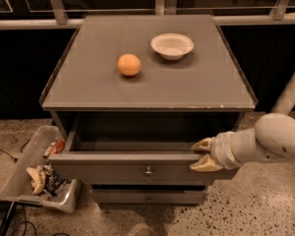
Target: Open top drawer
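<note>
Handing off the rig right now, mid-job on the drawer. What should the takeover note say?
Hand: at the right end of the top drawer front, by its upper edge, not on the knob.
Top drawer: pulled partly out; the part of the inside that shows looks bare.
Cabinet top: orange and bowl, apart from each other.
Done: drawer partly open.
Left: probably pull it further out, then take the hand away.

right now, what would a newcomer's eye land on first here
The top drawer hangs pulled out of the grey cabinet, with the pale arm holding its pincer at the right end of the drawer's front panel. Next, the bright orange and a white bowl sit apart on the cabinet's top.
</note>
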{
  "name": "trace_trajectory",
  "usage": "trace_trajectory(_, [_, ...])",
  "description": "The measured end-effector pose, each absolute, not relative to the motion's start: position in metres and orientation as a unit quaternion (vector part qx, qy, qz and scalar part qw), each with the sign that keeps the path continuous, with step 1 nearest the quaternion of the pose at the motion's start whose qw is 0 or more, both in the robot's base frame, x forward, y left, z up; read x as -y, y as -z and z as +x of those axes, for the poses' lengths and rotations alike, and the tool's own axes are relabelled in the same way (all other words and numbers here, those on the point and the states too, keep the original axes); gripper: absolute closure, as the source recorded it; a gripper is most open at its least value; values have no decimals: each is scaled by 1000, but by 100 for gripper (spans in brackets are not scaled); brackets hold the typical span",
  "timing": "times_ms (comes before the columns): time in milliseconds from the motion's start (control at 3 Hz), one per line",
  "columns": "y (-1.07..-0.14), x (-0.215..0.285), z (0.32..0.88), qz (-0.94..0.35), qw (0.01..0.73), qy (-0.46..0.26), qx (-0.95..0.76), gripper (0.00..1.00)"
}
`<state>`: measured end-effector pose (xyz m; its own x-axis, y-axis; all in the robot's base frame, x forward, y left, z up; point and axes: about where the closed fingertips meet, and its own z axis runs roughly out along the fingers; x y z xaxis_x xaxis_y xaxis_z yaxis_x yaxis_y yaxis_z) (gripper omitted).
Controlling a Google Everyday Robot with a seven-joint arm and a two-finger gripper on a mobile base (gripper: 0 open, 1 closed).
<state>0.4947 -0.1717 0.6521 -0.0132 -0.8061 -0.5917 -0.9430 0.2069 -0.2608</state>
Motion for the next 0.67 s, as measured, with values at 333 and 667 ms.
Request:
trace_trajectory(333, [-645,176,472,-614,330,-105,-709,100])
trace_trajectory(667, [-647,176,471,-614,330,-106,-709,82])
